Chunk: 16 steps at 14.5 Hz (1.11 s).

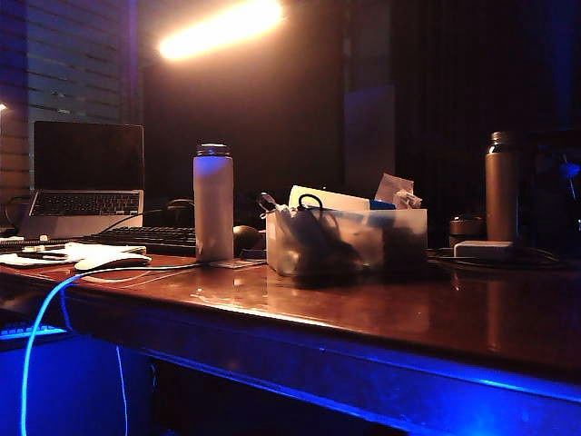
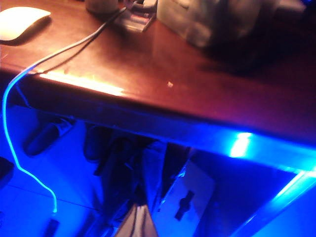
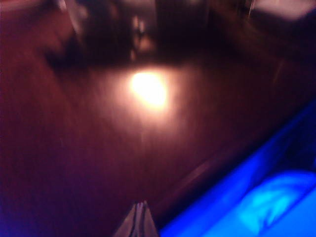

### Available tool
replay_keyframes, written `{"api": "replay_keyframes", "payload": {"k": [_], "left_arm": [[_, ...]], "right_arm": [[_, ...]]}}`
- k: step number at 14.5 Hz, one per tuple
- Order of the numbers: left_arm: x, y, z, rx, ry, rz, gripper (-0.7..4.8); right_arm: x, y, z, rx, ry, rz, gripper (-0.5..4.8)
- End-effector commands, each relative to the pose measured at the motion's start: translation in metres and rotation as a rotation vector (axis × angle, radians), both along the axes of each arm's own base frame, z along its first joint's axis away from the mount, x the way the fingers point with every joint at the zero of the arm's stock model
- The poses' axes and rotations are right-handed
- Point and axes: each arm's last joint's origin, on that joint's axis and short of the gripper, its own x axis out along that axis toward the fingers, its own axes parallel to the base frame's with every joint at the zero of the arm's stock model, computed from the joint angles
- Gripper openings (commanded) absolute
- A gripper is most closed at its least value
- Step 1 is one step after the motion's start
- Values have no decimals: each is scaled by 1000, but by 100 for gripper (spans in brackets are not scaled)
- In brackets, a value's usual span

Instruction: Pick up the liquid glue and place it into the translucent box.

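The translucent box (image 1: 345,241) stands mid-table, with cables showing through its frosted walls. A whitish piece with a blue end, which looks like the liquid glue (image 1: 329,198), lies across the top of its contents. Neither gripper shows in the exterior view. My left gripper (image 2: 138,217) is shut and empty, hanging off the table's front edge over the floor, with the box (image 2: 207,19) far ahead. My right gripper (image 3: 142,210) is shut and empty over bare wood by the front edge. That view is blurred.
A tall white flask (image 1: 213,204) stands left of the box and a brown metal bottle (image 1: 501,186) at the far right. A laptop (image 1: 86,177), a keyboard (image 1: 145,238) and a white mouse (image 2: 22,22) sit at the left. A glowing cable (image 2: 15,148) hangs off the edge.
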Motion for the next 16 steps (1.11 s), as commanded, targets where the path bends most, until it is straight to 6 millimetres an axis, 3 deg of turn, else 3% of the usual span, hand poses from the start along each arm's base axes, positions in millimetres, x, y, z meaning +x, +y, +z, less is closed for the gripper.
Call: {"api": "replay_keyframes", "payload": {"k": [1, 4, 7, 16], "left_arm": [[1, 0, 0, 14, -26, -10, -6], [1, 0, -3, 51, -34, -22, -6], [1, 0, -21, 87, -7, -34, -6], [1, 0, -22, 93, -14, -32, -5]], "right_arm": [[-1, 0, -14, 31, 48, -16, -5], [-1, 0, -16, 33, 48, -14, -5], [-1, 0, -16, 34, 47, -14, -5], [-1, 0, -13, 41, 23, -14, -5]]}}
